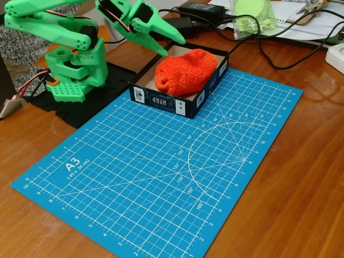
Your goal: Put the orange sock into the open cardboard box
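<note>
The orange sock [185, 71] lies as a fluffy lump inside the open cardboard box [161, 100], which has dark navy walls with white print and stands at the far edge of the blue cutting mat. My green gripper [167, 44] hangs just above the box's left rear corner, its fingertips next to the sock's upper left side. The fingers [173, 33] are slightly parted and hold nothing.
The blue A3 cutting mat [161, 172] covers the wooden table in front of the box. The green arm's base [75, 75] stands at the left on a black pad. Black cables, a power adapter [201, 9] and papers lie behind the box.
</note>
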### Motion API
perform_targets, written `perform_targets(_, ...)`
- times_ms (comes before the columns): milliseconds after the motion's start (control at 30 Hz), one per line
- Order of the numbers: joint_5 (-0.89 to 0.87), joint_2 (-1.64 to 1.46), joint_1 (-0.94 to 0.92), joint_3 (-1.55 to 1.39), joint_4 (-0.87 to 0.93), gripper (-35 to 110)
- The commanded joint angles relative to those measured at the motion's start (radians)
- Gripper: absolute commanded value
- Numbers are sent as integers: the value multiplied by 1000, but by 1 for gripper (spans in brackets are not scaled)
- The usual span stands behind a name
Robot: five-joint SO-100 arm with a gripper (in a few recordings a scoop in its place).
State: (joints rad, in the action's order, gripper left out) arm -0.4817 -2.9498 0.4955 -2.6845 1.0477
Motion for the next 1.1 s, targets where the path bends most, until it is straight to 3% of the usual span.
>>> perform_targets(0,18,-94,-18,18,38,33)
perform_targets(367,124,-250,-118,-64,66,31)
perform_targets(833,261,-425,-341,-365,-38,27)
perform_targets(1067,249,-425,-419,-413,-15,17)
